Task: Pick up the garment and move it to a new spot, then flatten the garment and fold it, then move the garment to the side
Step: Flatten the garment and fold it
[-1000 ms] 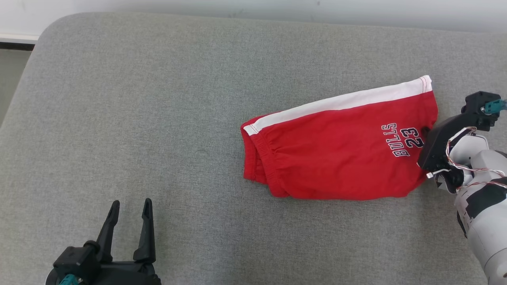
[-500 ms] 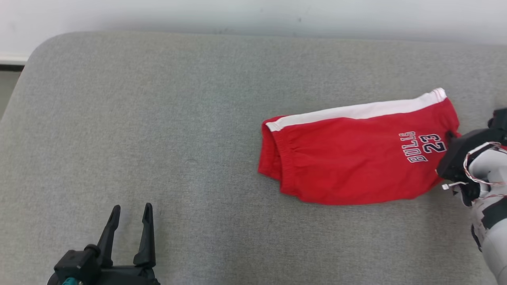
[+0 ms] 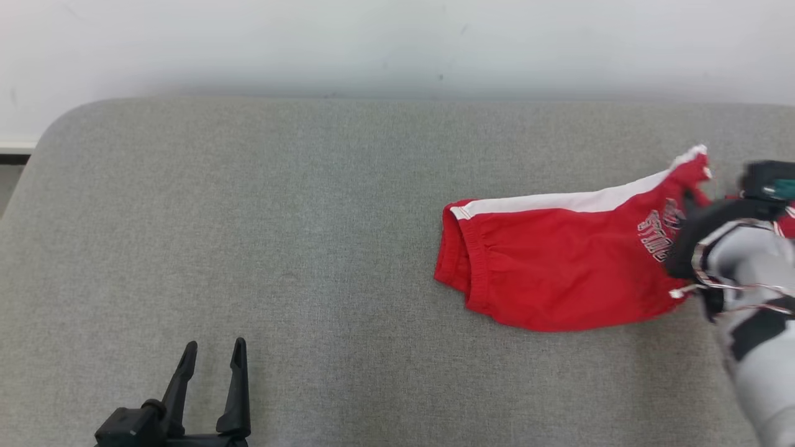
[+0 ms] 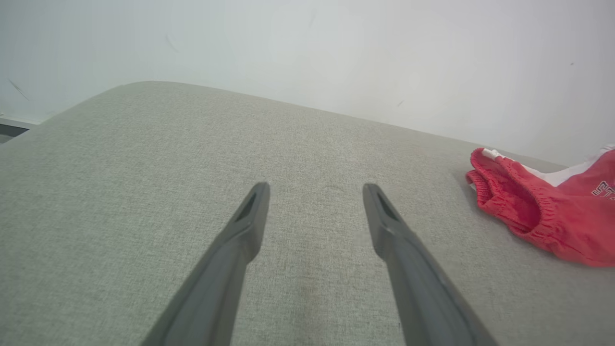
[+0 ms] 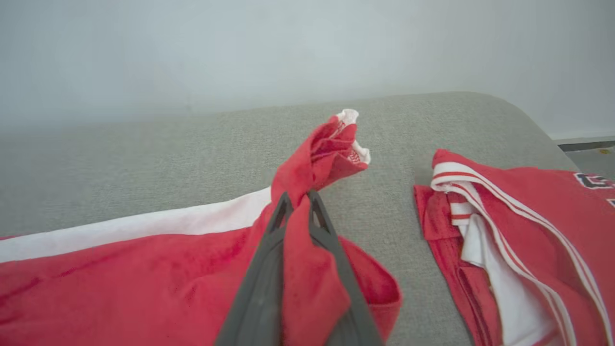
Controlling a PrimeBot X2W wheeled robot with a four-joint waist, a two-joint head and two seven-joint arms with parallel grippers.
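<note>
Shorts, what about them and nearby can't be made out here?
Print on the shorts: head view, blurred and partly covered by the right arm.
Leg end of the shorts: left wrist view, cut off by the right edge.
The second garment: right wrist view, cut off by right and bottom edges, lettering barely in frame.
Fabric in the right claw: right wrist view, bunched, layers cannot be counted.

On the red garment (image 3: 559, 273), right side of the head view: outlined lettering (image 3: 657, 231), turned sideways, blurred and partly covered, not readable as a word. At the right edge of the left wrist view: the same print cut by the frame, resembling "ST". On a second red garment (image 5: 528, 216), upper right of the right wrist view: dark letter fragment (image 5: 588, 180), illegible.
</note>
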